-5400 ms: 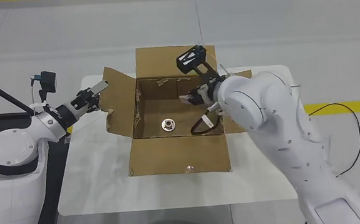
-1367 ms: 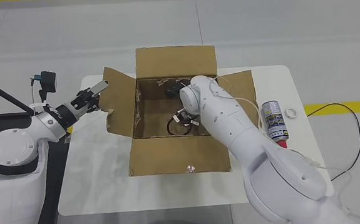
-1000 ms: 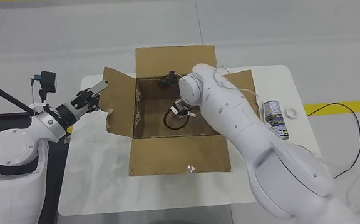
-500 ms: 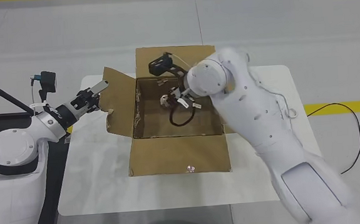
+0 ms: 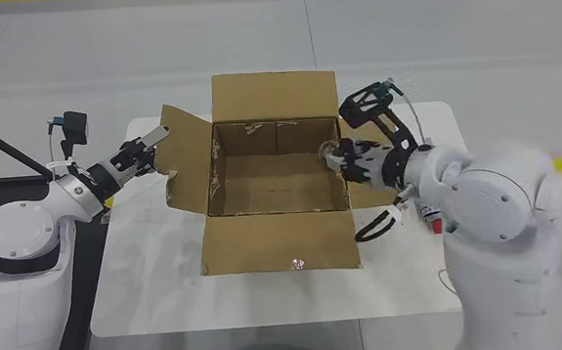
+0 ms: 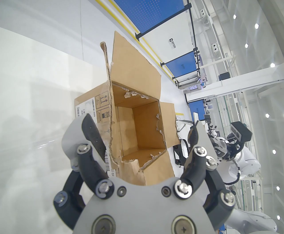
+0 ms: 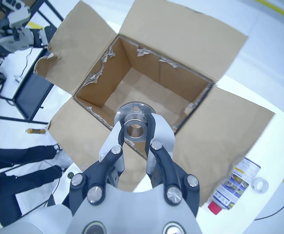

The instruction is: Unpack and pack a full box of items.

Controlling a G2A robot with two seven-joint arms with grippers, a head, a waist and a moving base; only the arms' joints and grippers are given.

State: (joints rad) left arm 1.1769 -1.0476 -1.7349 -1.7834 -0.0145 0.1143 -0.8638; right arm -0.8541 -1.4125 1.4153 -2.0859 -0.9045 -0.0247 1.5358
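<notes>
Right gripper (image 7: 135, 123) clamped on steel flange (image 7: 128, 110) over cardboard box (image 5: 276, 244) rim; judge: lift it clear of the flap and set it beside spray can (image 7: 233, 184); left gripper (image 6: 142, 125) spread wide.

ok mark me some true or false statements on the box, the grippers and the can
1. The right gripper holds a metal part. True.
2. The left gripper is shut on a flap. False: it is open, next to the torn flap.
3. The box is closed. False: its flaps are folded out.
4. A can lies on the table beside the box. True.
5. A small white ring sits near the can. True.
</notes>
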